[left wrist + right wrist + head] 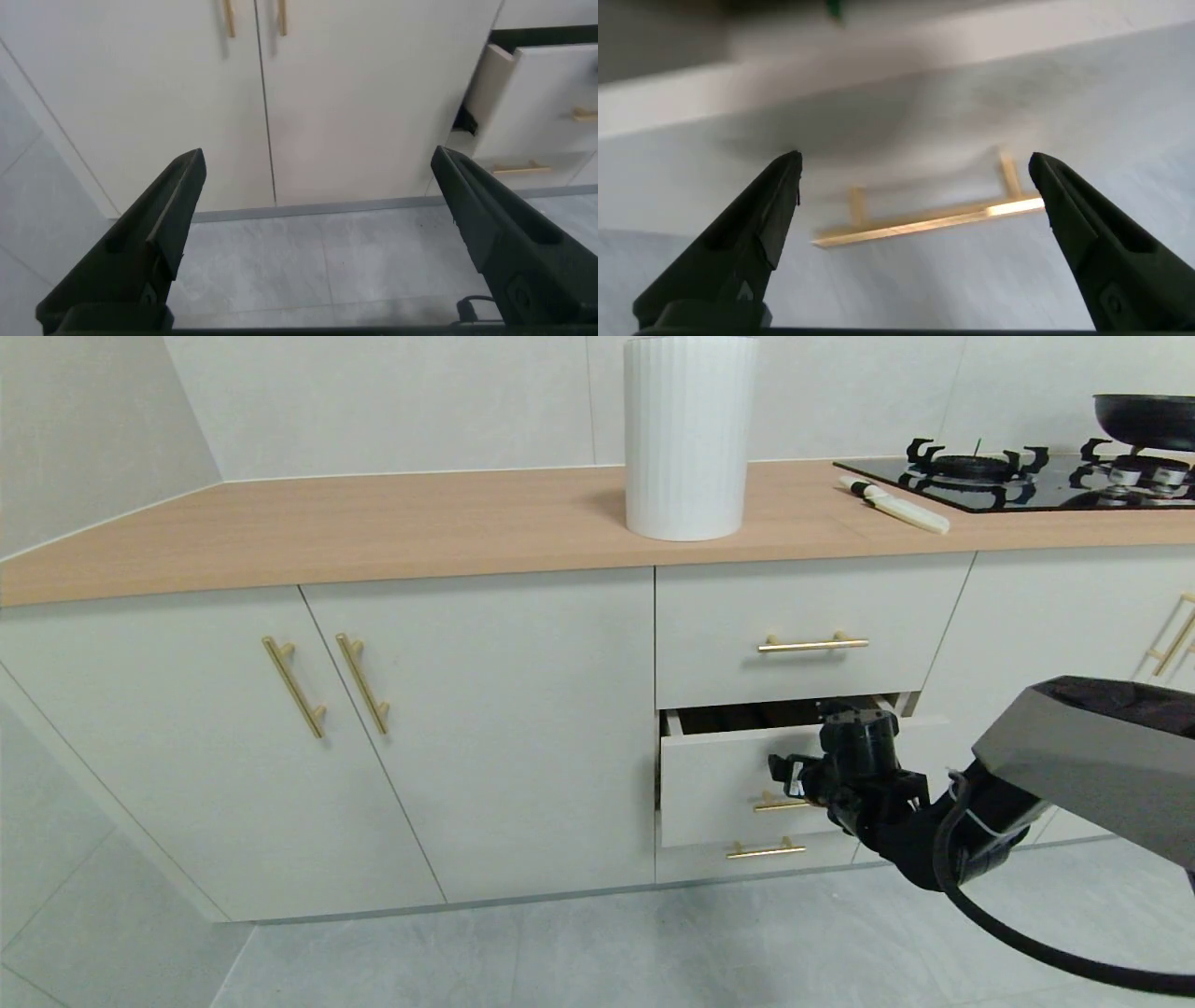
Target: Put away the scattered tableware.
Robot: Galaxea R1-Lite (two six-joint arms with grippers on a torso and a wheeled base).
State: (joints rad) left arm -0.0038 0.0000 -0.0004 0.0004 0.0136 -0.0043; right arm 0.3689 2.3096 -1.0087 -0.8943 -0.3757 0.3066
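While the drawer (719, 784) stands only part-way out, the step in hand is prob. to push it shut.

The right pincer (913, 166) is spread, pinching nothing. The drawer's gold handle (929, 219) lies just ahead of it, in line w/ the gap between its fingers and not touched.

To do this well: ease fwd until the bar sits fully between the fingers, centred betw. the bar's two posts. Then push straight in along the drawer's travel until it is shut. A skewed push could slip off the thin bar or bind the runners.

The left pincer (318, 161) is also spread, holding nothing. It is low down and faces the cupboard doors (271, 93) ahead of it.

Containers, near to far from the right pincer:
- The drawer, right in front of it. The inside is dark, so contents can't be told.
- A lower drawer (709, 868), just below it, shut.
- A top drawer (709, 635), above it, shut.
- A tall white ribbed canister (688, 439), far above on the worktop (373, 523). Its top is cut off, so contents can't be seen.

The task's thing, a pale-handled knife (892, 504), lies on the worktop well above the pincer, beside the hob (1027, 481). A dark pan (1144, 418) sits on the far burner.
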